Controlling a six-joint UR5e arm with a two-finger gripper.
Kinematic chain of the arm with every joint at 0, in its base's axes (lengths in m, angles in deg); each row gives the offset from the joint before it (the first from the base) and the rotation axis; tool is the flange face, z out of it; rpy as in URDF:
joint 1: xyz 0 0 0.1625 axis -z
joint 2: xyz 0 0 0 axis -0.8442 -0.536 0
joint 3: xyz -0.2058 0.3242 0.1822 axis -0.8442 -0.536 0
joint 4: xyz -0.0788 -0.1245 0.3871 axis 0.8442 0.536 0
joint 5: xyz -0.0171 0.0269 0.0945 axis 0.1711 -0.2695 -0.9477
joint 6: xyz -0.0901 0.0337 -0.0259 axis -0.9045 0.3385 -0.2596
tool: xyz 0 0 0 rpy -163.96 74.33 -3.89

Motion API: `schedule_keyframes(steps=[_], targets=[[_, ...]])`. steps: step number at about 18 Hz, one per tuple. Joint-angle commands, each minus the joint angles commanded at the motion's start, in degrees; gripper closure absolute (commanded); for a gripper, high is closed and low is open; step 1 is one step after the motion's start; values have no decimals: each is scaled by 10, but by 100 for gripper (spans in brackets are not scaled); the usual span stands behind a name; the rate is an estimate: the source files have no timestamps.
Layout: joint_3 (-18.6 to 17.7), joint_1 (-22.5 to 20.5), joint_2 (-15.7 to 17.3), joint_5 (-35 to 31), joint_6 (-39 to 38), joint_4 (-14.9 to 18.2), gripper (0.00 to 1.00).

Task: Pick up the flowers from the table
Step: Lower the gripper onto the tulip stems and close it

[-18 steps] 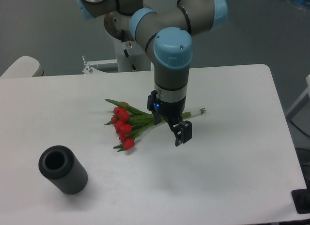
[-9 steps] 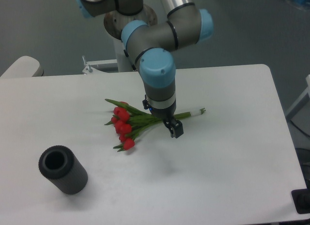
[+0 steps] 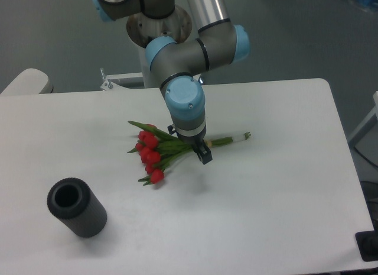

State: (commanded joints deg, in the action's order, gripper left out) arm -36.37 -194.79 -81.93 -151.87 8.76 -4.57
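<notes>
The flowers (image 3: 151,154), red tulip buds with green leaves, lie on the white table (image 3: 283,192) left of centre. Their long stems run right to a pale bound end (image 3: 244,135). My gripper (image 3: 196,148) hangs low over the stems just right of the leaves. One dark finger (image 3: 205,155) shows on the near side of the stems, and the other shows left of the wrist. The jaws look open, straddling the stems without closing on them.
A black ribbed cylinder (image 3: 77,207) stands upright at the table's front left, open end facing up. The arm's base (image 3: 158,26) stands at the table's back edge. A pale rounded object (image 3: 23,81) sits off the far left corner.
The arm has swung left and away from the camera, and the gripper has dropped closer to the stems. The flowers and the cylinder have not moved.
</notes>
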Motion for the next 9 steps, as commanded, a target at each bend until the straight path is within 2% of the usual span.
schedule_keyframes(steps=[1,3,9], targets=[[-11,-1,-1,-1,1,-24,0],[-27,-1,-4,1,1,-48,0],[-38,0,-19,1,-2,-59,0]])
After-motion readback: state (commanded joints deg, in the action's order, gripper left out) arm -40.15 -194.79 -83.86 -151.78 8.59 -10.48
